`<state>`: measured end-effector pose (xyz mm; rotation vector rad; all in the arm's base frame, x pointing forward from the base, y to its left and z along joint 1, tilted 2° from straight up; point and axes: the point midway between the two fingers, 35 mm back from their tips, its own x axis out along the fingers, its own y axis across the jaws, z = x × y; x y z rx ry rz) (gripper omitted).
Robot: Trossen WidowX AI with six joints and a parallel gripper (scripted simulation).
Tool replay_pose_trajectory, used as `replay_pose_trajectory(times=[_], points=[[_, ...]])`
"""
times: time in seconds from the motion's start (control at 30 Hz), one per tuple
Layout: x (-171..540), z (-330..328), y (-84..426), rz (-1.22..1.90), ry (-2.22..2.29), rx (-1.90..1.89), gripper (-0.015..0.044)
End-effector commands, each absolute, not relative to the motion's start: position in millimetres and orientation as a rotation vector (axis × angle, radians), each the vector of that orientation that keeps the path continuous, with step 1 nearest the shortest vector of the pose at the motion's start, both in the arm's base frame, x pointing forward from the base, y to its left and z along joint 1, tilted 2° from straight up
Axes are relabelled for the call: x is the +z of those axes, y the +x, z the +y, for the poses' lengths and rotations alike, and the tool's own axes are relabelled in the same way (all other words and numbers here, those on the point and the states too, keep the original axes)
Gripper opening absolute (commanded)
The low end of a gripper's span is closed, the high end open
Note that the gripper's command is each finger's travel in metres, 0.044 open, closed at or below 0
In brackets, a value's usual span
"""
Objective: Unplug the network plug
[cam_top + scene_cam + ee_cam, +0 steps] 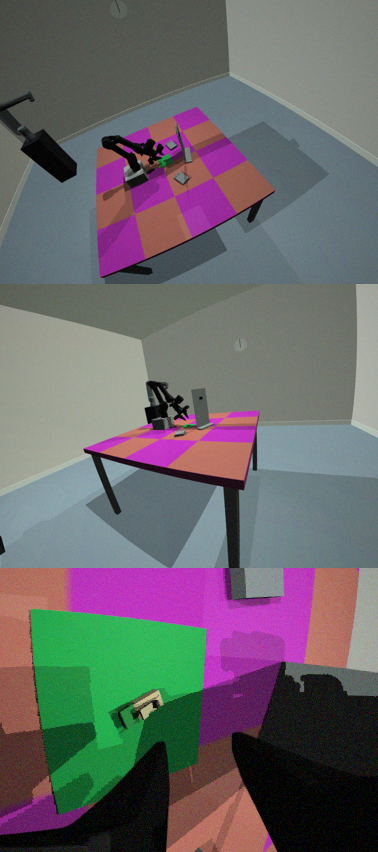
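In the top view, the checked worktop [210,198] is seen from above, with the arm [122,146] reaching from its grey base [136,177] toward the centre of the frame. The hand [157,155] is held just left of and above the green marked square [164,160], on which the small plug [164,159] is only faintly made out. The upright panel [179,139] stands right of the square, and two grey blocks are seen, one [171,144] above the square and one [181,177] below it. In the exterior view, the hand [180,416] is seen raised above the worktop [213,464], left of the panel [200,406], whose dark socket [200,397] is seen near its top. In the wrist view, the plug [141,709] lies inside the marked square [100,654] at the left of the frame, apart from the dark fingers in the lower half. The fingers are partly spread with nothing gripped between them.
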<state>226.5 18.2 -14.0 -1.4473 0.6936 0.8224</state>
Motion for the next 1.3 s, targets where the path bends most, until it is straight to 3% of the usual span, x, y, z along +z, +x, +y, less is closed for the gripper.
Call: replay_pose_trajectory(times=[0.0,1.27], points=[[-9,19,229,0.684,-1.451,0.825,0.0156],[23,18,226,0.684,-1.451,0.824,0.0156]])
